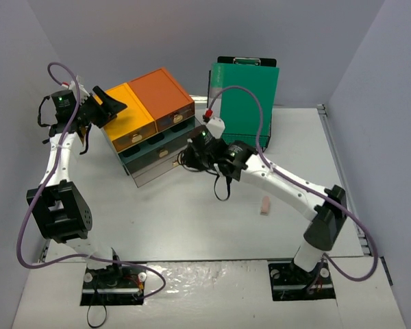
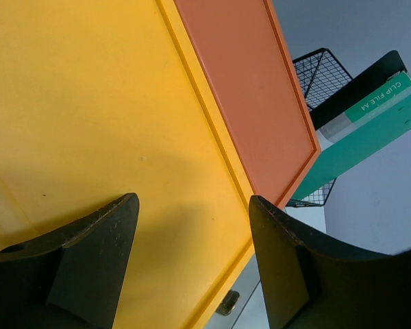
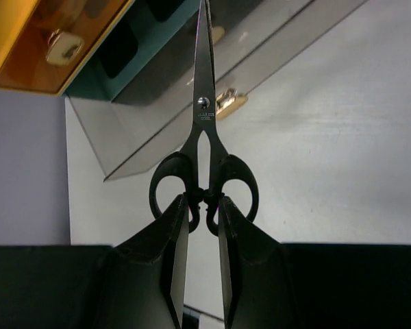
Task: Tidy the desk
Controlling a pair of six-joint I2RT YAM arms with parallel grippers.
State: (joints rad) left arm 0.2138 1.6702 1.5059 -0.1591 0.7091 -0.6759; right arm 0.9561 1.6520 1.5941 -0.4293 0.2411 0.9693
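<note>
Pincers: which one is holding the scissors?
The right pincer: it is shut on the handles of the black scissors. The left pincer hangs open and empty over the yellow drawer.

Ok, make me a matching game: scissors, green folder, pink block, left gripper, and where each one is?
Things:
1 scissors
2 green folder
3 pink block
4 left gripper

Places:
A lying on the desk
B open over the yellow drawer top
C pinched in the right gripper
D standing up at the back

Pairs: 1-C, 2-D, 3-A, 4-B
</note>
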